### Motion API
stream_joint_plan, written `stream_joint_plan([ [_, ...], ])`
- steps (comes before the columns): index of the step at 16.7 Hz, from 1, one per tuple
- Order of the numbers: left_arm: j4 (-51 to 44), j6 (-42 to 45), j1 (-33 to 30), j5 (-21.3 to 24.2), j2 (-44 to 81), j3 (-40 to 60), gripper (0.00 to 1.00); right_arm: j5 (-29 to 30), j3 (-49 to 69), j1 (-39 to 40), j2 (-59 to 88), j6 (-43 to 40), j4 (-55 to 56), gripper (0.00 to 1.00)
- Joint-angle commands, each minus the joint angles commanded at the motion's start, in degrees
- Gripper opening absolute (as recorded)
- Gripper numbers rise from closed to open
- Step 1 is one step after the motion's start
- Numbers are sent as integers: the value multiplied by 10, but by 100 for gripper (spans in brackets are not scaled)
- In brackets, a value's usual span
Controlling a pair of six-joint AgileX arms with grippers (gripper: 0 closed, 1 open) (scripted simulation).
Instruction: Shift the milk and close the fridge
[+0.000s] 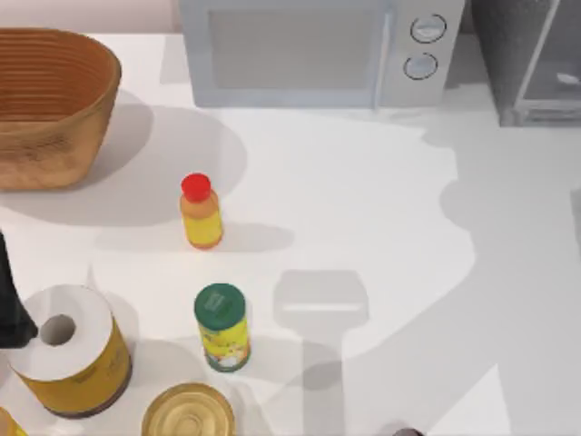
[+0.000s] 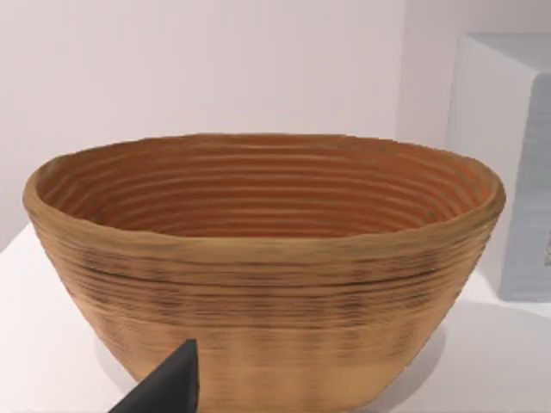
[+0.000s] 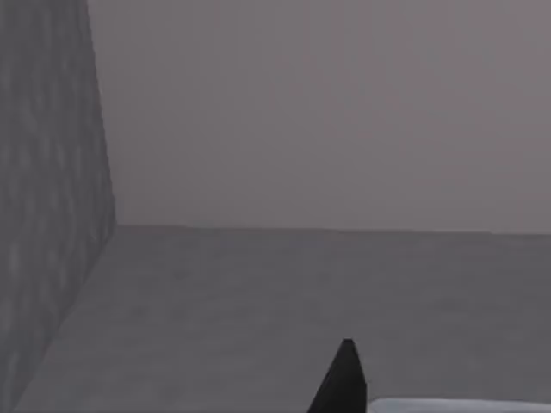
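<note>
The fridge (image 1: 522, 54) stands at the table's far right corner, dark grey, with its light-framed door (image 1: 554, 68) angled open. The milk is out of view. My left arm (image 1: 9, 309) is a dark shape at the left edge, beside a yellow roll. One dark fingertip (image 2: 176, 379) of it shows in the left wrist view, in front of the wicker basket (image 2: 267, 267). A small dark object sits at the near edge. Another dark fingertip (image 3: 343, 379) shows in the right wrist view, next to a pale strip (image 3: 456, 406), facing a dark grey wall (image 3: 43, 215).
A white microwave (image 1: 309, 50) stands at the back centre and the wicker basket (image 1: 45, 104) at the back left. A red-capped orange bottle (image 1: 200, 213), a green-lidded yellow jar (image 1: 222, 327), a yellow roll (image 1: 68, 354) and a round can (image 1: 188, 413) crowd the near left.
</note>
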Motion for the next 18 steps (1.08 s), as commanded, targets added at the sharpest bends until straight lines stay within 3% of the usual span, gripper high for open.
stream_joint_plan([
  [11, 0, 0, 0, 0, 0, 0, 100, -7, 11, -8, 12, -1, -9, 0],
  [18, 0, 0, 0, 0, 0, 0, 100, -7, 11, -8, 12, -1, -9, 53],
])
